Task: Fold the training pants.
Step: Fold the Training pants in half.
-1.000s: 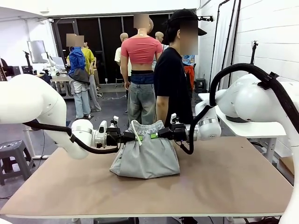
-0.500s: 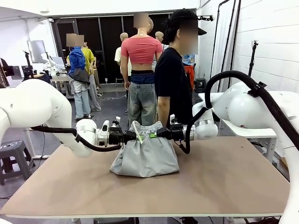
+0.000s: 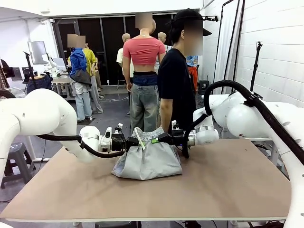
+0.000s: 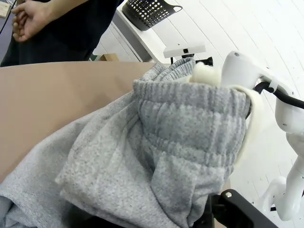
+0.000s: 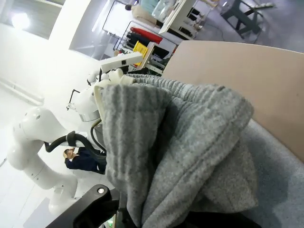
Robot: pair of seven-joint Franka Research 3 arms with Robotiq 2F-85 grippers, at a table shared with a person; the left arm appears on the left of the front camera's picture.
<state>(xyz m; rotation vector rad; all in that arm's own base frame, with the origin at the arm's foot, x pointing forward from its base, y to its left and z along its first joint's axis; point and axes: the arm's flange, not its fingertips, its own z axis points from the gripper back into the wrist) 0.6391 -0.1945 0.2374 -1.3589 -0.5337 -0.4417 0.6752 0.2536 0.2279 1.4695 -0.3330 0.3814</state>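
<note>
The training pants (image 3: 147,161) are a light grey heap at the middle of the table, waistband up with a white drawstring hanging over it. My left gripper (image 3: 134,141) is shut on the waistband's left side, and my right gripper (image 3: 159,139) is shut on its right side, both holding it a little above the table. The left wrist view shows the ribbed grey waistband (image 4: 190,123) bunched close over my fingers, which are hidden. The same gathered cloth of the pants (image 5: 166,142) covers my fingers in the right wrist view. A person in black stands just behind the pants.
The brown table (image 3: 228,185) has free room on both sides and in front of the pants. A white side table (image 3: 256,130) stands to the right behind my right arm. A black mesh basket (image 4: 149,12) sits on a white surface beyond the table.
Both grippers have sunk lower and drawn a little back toward the person with the waistband, and the heap of cloth now stands lower.
</note>
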